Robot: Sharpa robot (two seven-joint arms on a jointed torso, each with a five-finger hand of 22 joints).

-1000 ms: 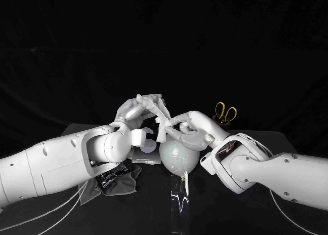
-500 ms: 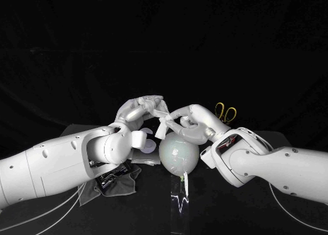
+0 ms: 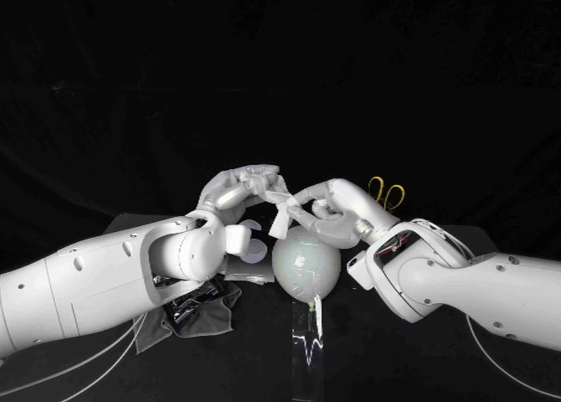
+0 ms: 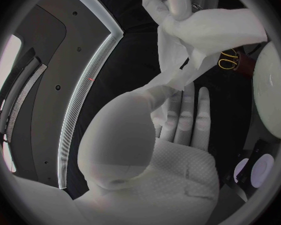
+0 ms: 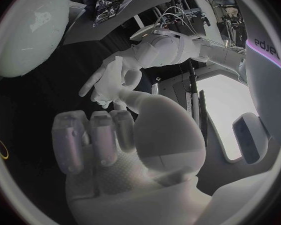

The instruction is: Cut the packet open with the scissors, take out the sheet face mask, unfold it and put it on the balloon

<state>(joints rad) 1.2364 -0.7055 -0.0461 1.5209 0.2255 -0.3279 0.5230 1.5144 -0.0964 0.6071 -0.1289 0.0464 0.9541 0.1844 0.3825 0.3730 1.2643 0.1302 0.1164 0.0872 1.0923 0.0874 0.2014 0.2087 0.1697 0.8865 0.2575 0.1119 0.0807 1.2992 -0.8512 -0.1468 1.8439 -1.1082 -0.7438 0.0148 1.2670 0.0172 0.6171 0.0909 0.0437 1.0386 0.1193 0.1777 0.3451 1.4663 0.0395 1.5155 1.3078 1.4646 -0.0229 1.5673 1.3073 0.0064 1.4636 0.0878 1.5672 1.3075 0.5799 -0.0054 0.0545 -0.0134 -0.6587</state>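
The white sheet mask [image 3: 278, 211] hangs crumpled between my two hands, just above the pale balloon [image 3: 307, 263]. My left hand [image 3: 239, 188] pinches its upper edge; in the left wrist view the mask [image 4: 206, 32] stretches from my thumb to the right hand's fingers [image 4: 170, 1]. My right hand [image 3: 330, 205] grips the mask's other side. The right wrist view shows the left hand [image 5: 112, 77] with the white sheet, and the balloon [image 5: 29, 30] beside it. Yellow-handled scissors [image 3: 386, 193] stand behind my right hand.
A dark packet on a grey cloth [image 3: 193, 306] lies on the table under my left forearm, and the packet [image 5: 110, 7] shows again in the right wrist view. The scissors' holder [image 4: 235, 61] stands close to the balloon [image 4: 275, 87].
My right hand has stayed at the mask, close to my left hand. The mask, earlier held up taller by the left hand, now sits lower and more bunched between both hands.
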